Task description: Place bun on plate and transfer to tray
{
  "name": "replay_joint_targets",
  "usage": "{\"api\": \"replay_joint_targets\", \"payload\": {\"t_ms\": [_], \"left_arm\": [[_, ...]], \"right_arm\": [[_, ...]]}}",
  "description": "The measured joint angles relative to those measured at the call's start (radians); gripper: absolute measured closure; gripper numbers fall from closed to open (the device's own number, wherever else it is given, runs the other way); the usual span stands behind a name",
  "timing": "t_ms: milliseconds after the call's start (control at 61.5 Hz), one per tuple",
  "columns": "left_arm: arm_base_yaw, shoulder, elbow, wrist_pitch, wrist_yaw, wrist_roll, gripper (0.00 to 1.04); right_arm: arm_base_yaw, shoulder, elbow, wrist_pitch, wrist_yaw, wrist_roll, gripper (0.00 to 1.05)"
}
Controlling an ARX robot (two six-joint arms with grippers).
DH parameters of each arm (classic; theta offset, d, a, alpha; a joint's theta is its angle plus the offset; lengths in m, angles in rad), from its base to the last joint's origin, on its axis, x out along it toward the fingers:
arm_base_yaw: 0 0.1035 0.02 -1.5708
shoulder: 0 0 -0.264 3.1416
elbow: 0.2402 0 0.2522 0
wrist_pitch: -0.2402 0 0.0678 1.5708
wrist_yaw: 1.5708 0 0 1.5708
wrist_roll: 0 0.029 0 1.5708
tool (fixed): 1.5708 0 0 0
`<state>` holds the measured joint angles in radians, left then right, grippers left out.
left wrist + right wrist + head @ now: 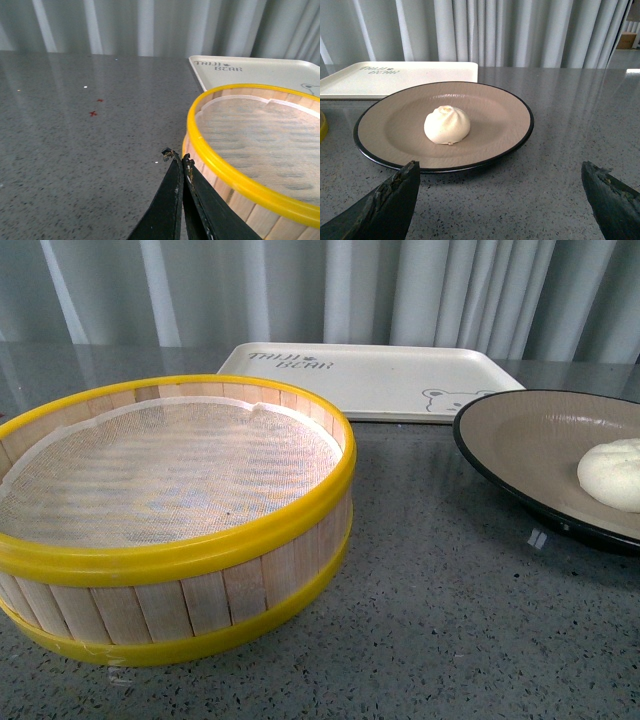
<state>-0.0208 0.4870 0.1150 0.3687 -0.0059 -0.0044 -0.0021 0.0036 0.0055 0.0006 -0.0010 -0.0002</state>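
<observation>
The white pleated bun (447,125) rests in the middle of the tan plate (500,110) with the black rim; in the front view the bun (612,474) and the plate (520,435) sit at the right edge. The cream tray (380,375) lies flat behind the plate, and it shows as the tray (380,80) in the right wrist view and the tray (260,70) in the left wrist view. My right gripper (500,172) stands open and empty just short of the plate's near rim. Beside the steamer basket's wall, my left gripper (175,156) is shut on nothing.
A yellow-rimmed wooden steamer basket (170,540) with a mesh liner fills the left of the grey speckled table (450,620), and no bun lies in it. Grey curtains hang behind the table. Small red marks (93,113) dot the tabletop to the left.
</observation>
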Motion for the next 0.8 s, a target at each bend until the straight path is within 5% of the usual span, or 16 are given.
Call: {"api": "replay_joint_targets", "payload": {"t_ms": [796], "left_arm": [[0.019,-0.255,-0.089,-0.132,0.003,0.0,1.01]], "right_arm": [[0.0,0.0,0.0,0.0,0.0,0.0,0.09]]}}
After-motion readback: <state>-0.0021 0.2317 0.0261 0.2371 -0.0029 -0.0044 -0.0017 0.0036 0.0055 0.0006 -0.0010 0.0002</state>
